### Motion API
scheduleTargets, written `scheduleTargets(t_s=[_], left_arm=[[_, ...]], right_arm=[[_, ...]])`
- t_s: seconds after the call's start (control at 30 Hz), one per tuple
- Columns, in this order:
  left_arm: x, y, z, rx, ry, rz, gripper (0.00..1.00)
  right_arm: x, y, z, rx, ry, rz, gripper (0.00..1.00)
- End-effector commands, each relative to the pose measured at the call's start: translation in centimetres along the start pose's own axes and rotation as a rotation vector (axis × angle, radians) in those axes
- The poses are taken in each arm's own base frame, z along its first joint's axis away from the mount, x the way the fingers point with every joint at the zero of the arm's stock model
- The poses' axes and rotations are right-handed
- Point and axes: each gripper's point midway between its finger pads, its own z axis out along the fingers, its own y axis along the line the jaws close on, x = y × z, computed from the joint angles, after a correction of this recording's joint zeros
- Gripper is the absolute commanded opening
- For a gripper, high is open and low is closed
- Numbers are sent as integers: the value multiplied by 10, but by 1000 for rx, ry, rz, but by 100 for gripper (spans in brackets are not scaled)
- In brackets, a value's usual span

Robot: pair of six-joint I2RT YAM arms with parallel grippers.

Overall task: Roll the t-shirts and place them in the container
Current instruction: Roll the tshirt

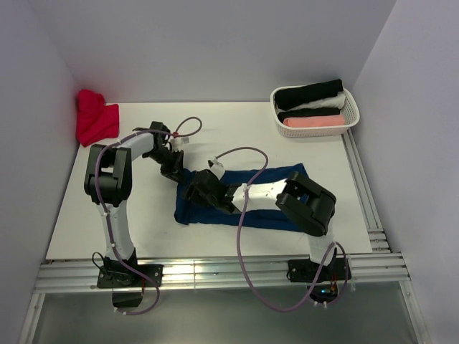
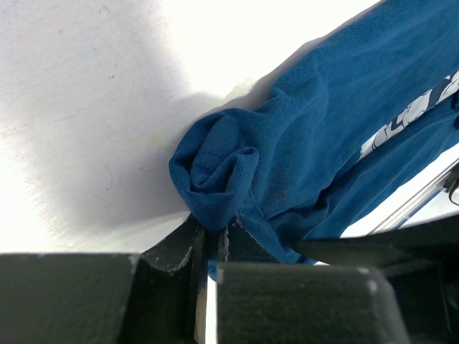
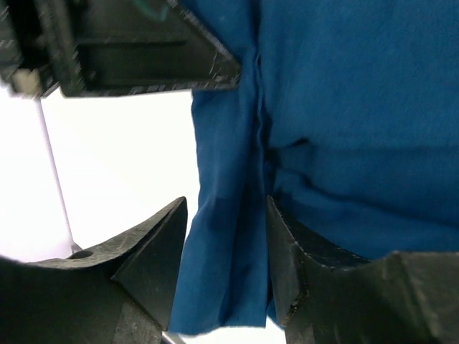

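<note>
Left fingers (image 2: 179, 247) pinch the navy t-shirt (image 2: 308, 158) at its rolled corner; right fingers (image 3: 154, 247) stand open around its edge. Best to roll tightly and evenly.

A white basket (image 1: 316, 131) sits at the far right corner of the white table (image 1: 237, 132).

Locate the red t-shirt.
Top view: the red t-shirt lies bunched at the table's far left corner, beyond the left arm, far from the white basket.

A basket (image 1: 351, 117) sits behind, right of the t-shirt (image 1: 276, 175).
</note>
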Motion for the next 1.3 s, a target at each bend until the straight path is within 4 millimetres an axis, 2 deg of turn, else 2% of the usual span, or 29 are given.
scheduleTargets(t_s=[0.0,0.17,0.33,0.53,0.73,0.9,1.07,1.17,1.2,1.27], left_arm=[[-6,29,4,-149,-9,60,2],[-8,28,4,-155,-9,65,2],[-10,27,4,-155,-12,67,2],[-9,27,6,-160,-6,70,2],[-9,28,7,-162,-1,68,2],[-10,28,6,-163,-2,69,2],[-10,28,6,-166,-4,70,2],[-8,28,7,-162,2,70,2],[-9,29,7,-165,0,71,2],[-8,29,7,-164,4,72,2]], right_arm=[[-12,36,-26,-54,-40,-28,56],[3,43,-34,-51,-11,-47,57],[26,38,-30,-48,35,-38,57],[34,37,-29,-76,35,-10,55],[43,30,-31,-97,52,24,36],[49,28,-30,-98,71,25,33],[56,20,-29,-108,78,61,22],[57,13,-27,-110,76,91,13],[58,10,-26,-103,76,93,5],[60,1,-23,-76,75,101,0]])
